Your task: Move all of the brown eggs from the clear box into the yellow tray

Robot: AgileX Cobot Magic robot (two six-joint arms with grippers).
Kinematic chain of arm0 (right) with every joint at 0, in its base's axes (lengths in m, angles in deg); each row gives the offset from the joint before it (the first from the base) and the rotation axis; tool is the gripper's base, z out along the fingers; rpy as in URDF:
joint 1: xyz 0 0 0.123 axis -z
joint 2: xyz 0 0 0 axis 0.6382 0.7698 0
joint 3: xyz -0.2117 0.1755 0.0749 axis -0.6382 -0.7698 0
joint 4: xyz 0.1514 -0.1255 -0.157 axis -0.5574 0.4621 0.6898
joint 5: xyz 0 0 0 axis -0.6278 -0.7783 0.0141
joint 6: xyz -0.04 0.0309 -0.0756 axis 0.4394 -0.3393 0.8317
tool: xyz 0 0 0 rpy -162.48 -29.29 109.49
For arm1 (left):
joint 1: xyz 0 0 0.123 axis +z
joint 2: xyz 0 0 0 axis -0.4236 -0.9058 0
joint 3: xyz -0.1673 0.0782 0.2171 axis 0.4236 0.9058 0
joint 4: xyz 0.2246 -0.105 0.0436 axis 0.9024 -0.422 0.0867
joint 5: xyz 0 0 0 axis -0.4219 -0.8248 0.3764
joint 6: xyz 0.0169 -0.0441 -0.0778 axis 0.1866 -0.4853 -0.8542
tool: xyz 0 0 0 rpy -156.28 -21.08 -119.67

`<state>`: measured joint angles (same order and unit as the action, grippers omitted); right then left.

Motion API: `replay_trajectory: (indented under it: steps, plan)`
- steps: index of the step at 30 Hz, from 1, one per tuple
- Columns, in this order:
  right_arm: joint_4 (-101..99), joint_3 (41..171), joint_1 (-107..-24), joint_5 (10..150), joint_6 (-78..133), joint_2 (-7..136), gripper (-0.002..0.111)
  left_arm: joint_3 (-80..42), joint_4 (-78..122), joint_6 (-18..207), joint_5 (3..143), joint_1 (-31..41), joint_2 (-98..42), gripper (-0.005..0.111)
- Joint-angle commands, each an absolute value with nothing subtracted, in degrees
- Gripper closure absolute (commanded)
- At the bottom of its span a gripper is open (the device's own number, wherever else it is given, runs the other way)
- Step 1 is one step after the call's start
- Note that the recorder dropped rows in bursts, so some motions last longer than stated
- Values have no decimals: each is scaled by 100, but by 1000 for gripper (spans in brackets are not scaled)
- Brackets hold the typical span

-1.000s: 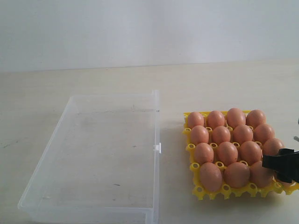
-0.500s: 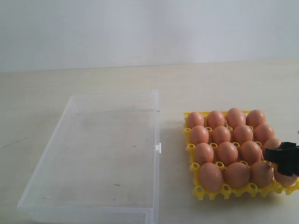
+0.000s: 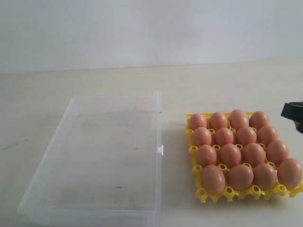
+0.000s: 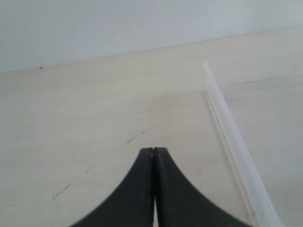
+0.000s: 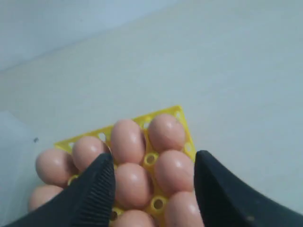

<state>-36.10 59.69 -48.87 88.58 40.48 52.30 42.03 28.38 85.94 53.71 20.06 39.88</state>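
The yellow tray point(image 3: 202, 195) lies right of the clear box point(image 3: 158, 123), and several brown eggs point(image 3: 230, 153) fill every cell I can see. The clear box has no eggs in it. My right gripper point(image 3: 292, 111) shows only as a dark tip at the right edge, beyond the tray's far right corner. In the right wrist view it point(image 5: 154, 156) is open and hangs above the eggs point(image 5: 128, 139) and the tray point(image 5: 177, 112), holding nothing. My left gripper point(image 4: 154, 150) is shut and empty over bare table beside the clear box's wall point(image 4: 232, 137). It is outside the exterior view.
The pale table point(image 3: 213, 85) runs back to a white wall point(image 3: 151, 33). A small clasp tab point(image 3: 160, 150) sticks out from the box's long edge toward the tray. A narrow strip of table separates box and tray.
My right gripper has left the tray's near right corner and drawn away toward the far right edge of the view. The egg it stood over now sits free in that corner cell.
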Motion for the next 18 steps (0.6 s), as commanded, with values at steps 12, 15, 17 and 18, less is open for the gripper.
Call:
replay_trajectory:
  steps: [12,15,17,18]
  plan:
    - [-3262,6288,-4869,8368,4022,4833,108,4180,2819,8569,5450,1987,3984,107]
    - [-3245,6312,-4943,8354,4022,4833,108,4180,2819,8569,5450,1987,3984,107]
    - [-3221,6421,-5141,8326,4022,4833,108,4180,2819,8569,5450,1987,3984,107]
    - [-3221,6498,-5248,8326,4022,4833,108,4180,2819,8569,5450,1987,3984,107]
